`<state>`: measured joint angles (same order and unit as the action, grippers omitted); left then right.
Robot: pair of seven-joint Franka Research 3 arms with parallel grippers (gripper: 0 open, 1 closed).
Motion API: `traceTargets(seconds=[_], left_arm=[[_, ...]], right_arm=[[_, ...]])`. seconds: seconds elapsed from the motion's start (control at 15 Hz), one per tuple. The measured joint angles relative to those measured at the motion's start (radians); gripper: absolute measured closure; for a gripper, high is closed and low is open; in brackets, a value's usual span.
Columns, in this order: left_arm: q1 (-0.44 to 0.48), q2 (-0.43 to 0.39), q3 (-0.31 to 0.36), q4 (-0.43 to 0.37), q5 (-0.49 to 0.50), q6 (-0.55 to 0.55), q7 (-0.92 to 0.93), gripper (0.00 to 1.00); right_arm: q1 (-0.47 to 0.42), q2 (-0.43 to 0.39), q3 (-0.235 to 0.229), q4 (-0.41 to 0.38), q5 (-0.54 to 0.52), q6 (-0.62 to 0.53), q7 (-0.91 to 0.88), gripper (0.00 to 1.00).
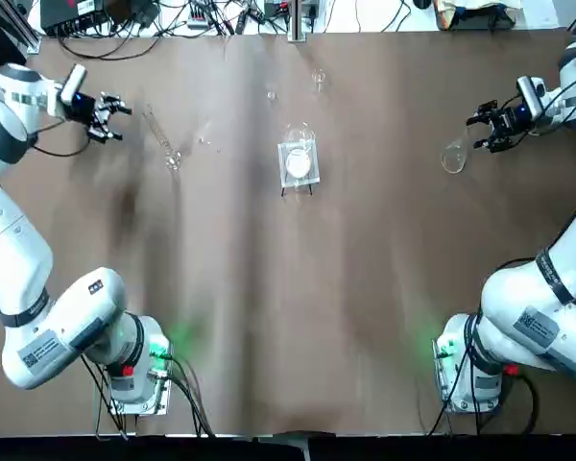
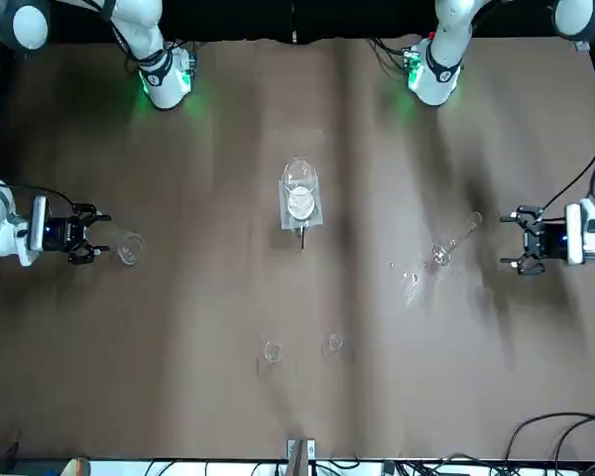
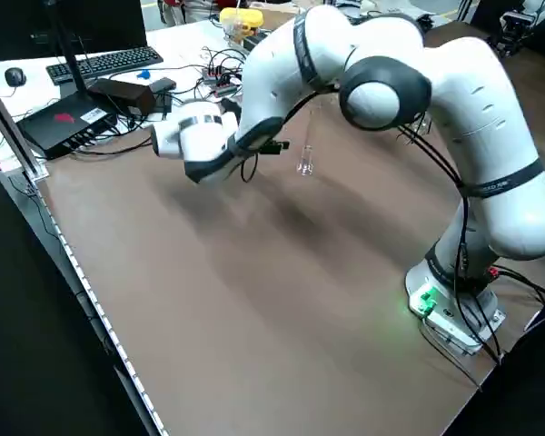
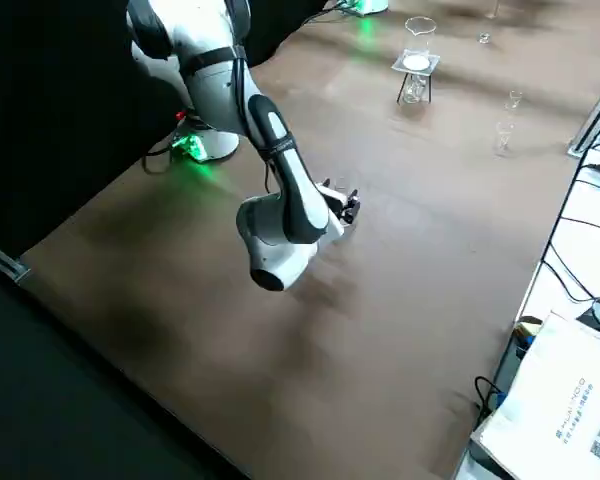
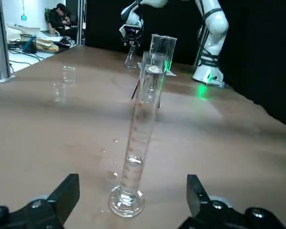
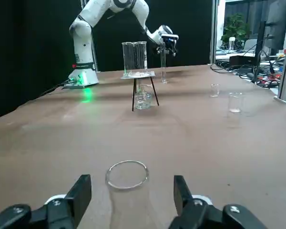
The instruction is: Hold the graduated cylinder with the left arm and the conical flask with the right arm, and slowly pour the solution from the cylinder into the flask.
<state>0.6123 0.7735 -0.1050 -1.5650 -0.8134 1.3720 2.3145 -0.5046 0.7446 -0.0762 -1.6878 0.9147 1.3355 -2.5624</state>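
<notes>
A robotics lab: two arms bolted to a brown table (image 1: 269, 317), glassware on a stand (image 1: 299, 165), cables (image 1: 173, 19) and a keyboard (image 3: 109, 62) at the far edge.

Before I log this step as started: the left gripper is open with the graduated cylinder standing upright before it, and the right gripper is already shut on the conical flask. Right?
Not quite. The right gripper is open, the conical flask ungrasped between its fingers, as the right wrist view shows. The left gripper is indeed open, the graduated cylinder upright before it.
</notes>
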Motion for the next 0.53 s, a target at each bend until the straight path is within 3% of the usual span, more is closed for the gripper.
traceTargets(seconds=[0.2,0.53], left_arm=[[-0.002,0.064,-0.006,0.001,-0.014,0.000,0.010,0.01],[-0.030,0.096,-0.012,-0.003,-0.039,-0.002,0.036,0.00]], right_arm=[[0.007,0.007,0.000,-0.005,0.000,0.000,-0.001,0.22],[0.012,0.016,0.000,-0.006,0.000,0.000,-0.006,0.23]])
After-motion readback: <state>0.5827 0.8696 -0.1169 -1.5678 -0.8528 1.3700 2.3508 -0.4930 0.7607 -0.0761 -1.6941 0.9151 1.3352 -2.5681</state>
